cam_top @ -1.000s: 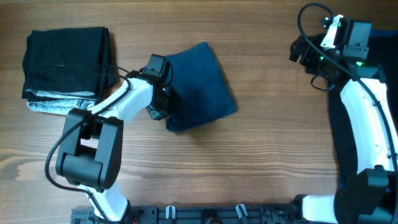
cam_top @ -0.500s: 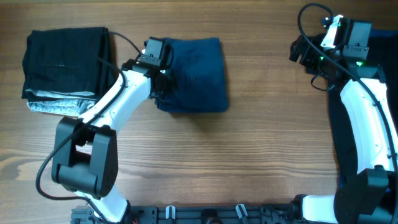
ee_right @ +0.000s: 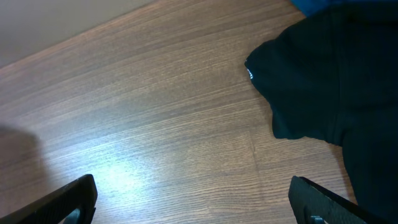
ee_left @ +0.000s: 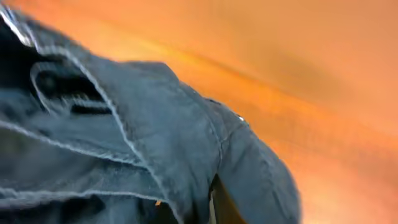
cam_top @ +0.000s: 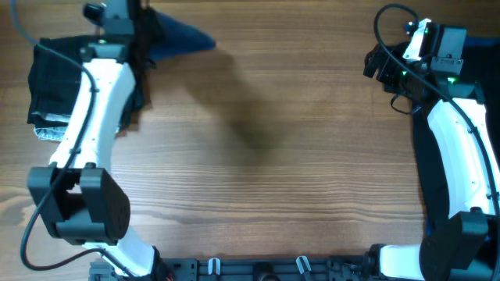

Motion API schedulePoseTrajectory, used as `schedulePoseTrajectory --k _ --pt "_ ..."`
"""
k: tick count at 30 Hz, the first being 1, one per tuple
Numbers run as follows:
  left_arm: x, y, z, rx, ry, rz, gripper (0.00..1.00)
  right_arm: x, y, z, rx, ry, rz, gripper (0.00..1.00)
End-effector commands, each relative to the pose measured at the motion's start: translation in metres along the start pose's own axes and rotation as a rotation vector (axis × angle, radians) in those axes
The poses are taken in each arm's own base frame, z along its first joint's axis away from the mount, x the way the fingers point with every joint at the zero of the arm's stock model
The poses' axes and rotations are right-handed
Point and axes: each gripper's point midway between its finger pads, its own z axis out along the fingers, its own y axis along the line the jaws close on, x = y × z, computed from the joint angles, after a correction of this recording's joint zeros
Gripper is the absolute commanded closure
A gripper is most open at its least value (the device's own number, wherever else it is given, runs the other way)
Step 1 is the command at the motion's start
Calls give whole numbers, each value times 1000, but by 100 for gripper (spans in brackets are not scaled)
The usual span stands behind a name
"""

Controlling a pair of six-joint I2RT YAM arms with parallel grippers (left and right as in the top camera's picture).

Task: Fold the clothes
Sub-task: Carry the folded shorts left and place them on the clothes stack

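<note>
My left gripper [cam_top: 144, 43] is shut on the folded navy-blue shorts [cam_top: 178, 37] and holds them lifted at the table's far left, next to the stack. In the left wrist view the navy fabric [ee_left: 155, 143] fills the left and lower part of the frame, blurred, and hides the fingers. A stack of folded clothes lies at the far left: a black garment [cam_top: 58, 78] on top, light grey fabric [cam_top: 48, 134] under it. My right gripper [ee_right: 193, 202] is open and empty above bare wood at the far right [cam_top: 383, 62].
A pile of black cloth [ee_right: 336, 93] lies at the right edge, with a bit of brighter blue fabric [ee_right: 311, 6] behind it. It also shows in the overhead view [cam_top: 418, 156] under the right arm. The wooden table [cam_top: 273, 156] spans the view.
My left gripper has lifted the folded navy shorts off the table's middle and carried them up and left to beside the stack. The right arm has not moved.
</note>
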Motion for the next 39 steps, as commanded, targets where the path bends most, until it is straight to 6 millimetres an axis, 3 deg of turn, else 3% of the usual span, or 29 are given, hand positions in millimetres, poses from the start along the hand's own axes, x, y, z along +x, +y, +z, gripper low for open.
schedulePoseTrajectory --k 1,5,7,11,13,15,16,22,23,25,29,33,39 --pt "-94 18 -43 51 -226 22 96 1 -2 4 14 5 -2 1" --pt "-146 60 -61 21 -371 -2 96 1 -2 4 14 5 -2 1" --pt "-155 70 -56 91 -387 -8 96 1 -2 4 14 5 -2 1" --pt "-136 101 -8 45 -309 -13 96 1 -2 4 14 5 -1 1" --pt "-105 117 38 17 -211 16 96 1 -2 4 14 5 -2 1" --pt "-82 124 66 1 -147 58 96 1 -2 4 14 5 -1 0" --pt "-84 125 69 0 -157 68 96 1 -2 4 14 5 -1 0" --pt "-151 129 45 -34 -430 316 96 1 -2 4 14 5 -1 1" --pt "-150 131 45 -38 -427 314 96 1 -2 4 14 5 -1 0" --pt "-139 136 50 -38 -375 308 96 1 -2 4 14 5 -2 0" --pt "-93 145 70 -31 -203 231 96 1 -2 4 14 5 -2 1" --pt "-57 156 77 -44 -64 181 96 1 -2 4 14 5 -2 1" --pt "-19 162 51 -73 116 -41 96 1 -2 4 14 5 -2 0"
